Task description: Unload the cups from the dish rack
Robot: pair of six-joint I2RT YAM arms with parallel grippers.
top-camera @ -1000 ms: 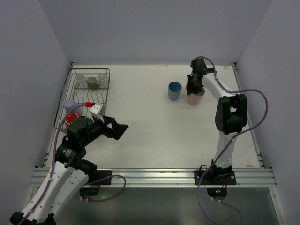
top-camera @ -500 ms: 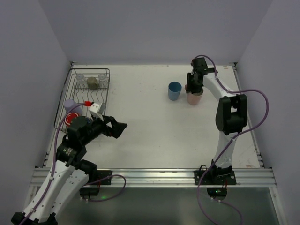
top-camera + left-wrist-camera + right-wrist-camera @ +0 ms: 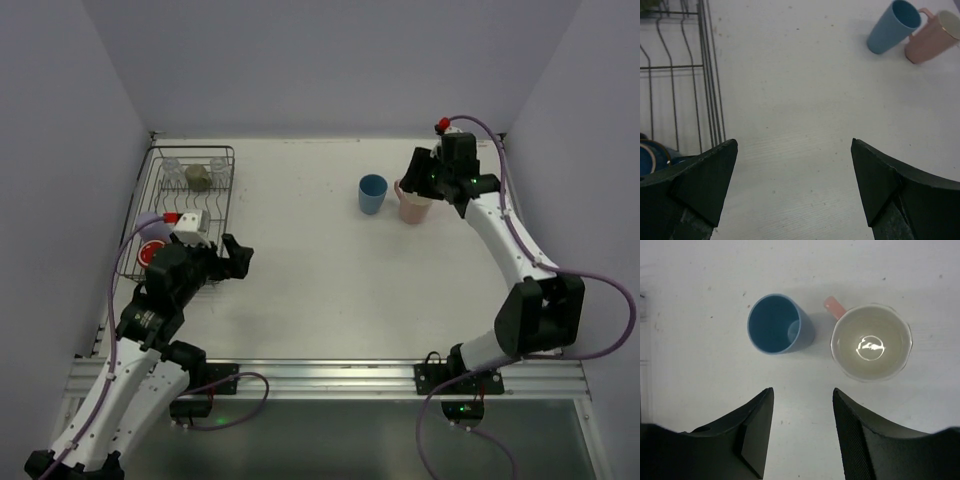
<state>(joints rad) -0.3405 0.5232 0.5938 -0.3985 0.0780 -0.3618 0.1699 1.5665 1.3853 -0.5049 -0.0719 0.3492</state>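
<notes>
Blue cup [image 3: 774, 324] and pink mug [image 3: 871, 349] upright, side by side near far edge, right gripper [image 3: 802, 396] spread, empty, over them, left gripper [image 3: 794, 150] spread, empty, beside dish rack [image 3: 232, 185], far-left corner

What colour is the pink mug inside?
The mug is cream-white inside; right wrist view shows it best.

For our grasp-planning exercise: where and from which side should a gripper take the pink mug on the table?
Probably from above, pinching the rim of the pink mug: it stands upright, mouth open, so one finger fits inside. Take the wall away from its handle and the blue cup beside it.
</notes>
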